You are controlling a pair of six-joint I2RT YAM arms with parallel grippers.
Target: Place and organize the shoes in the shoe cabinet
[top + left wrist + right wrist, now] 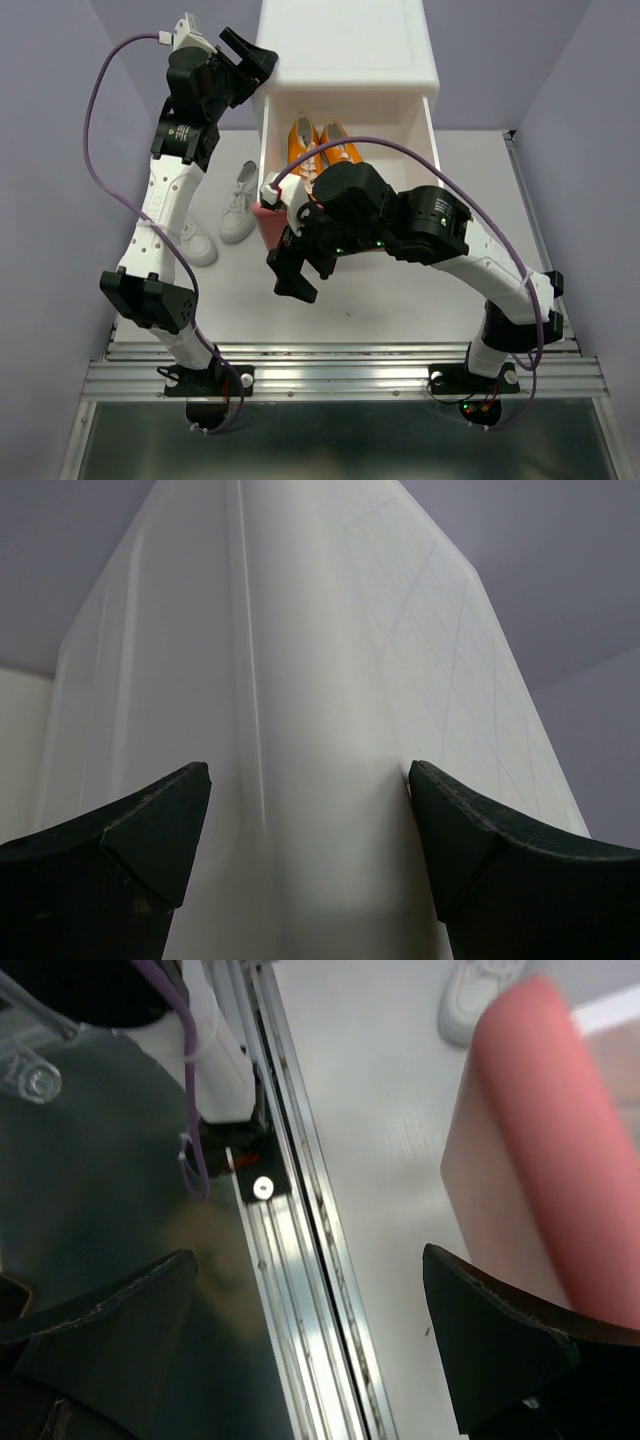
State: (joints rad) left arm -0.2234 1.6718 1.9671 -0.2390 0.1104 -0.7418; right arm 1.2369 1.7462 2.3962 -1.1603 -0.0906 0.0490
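The white shoe cabinet (345, 45) stands at the back centre. One drawer (425, 130) is pulled out toward me, and the orange pair (322, 148) lies inside it. Its pink front (268, 222) also shows in the right wrist view (560, 1150). Two white shoes (240, 200) (196, 244) stand on the table to the left of the drawer. My left gripper (250, 55) is open against the cabinet's upper left corner, and the white cabinet wall (300, 680) fills the space between its fingers. My right gripper (295, 272) is open and empty just in front of the drawer.
An aluminium rail (340, 375) runs along the table's near edge and also shows in the right wrist view (300, 1260). A white shoe toe (480, 995) shows at the top of that view. Purple cables (95, 130) loop off both arms. Lilac walls close in the sides.
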